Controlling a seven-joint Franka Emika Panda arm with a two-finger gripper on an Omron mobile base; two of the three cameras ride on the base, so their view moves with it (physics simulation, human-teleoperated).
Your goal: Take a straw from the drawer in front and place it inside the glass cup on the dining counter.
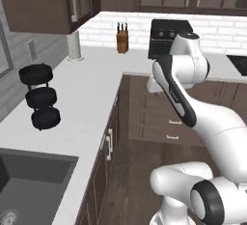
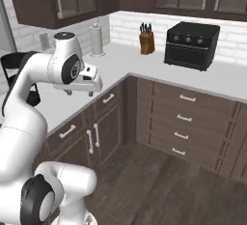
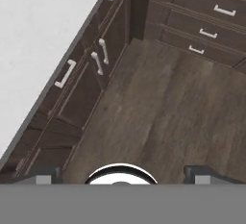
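Observation:
My gripper hangs above the wooden floor in the corner of the kitchen, pointing down. Its two dark fingertips stand far apart at the bottom of the hand view, so it is open with nothing between them. In the left base view the hand sits mostly behind my own forearm. The straw, the drawer, the glass cup and the dining counter are out of view.
A white L-shaped counter wraps the corner, with closed dark drawer fronts and cabinet doors under it. On it stand a knife block, a black oven, a paper towel roll and a black tiered rack. The sink lies near left.

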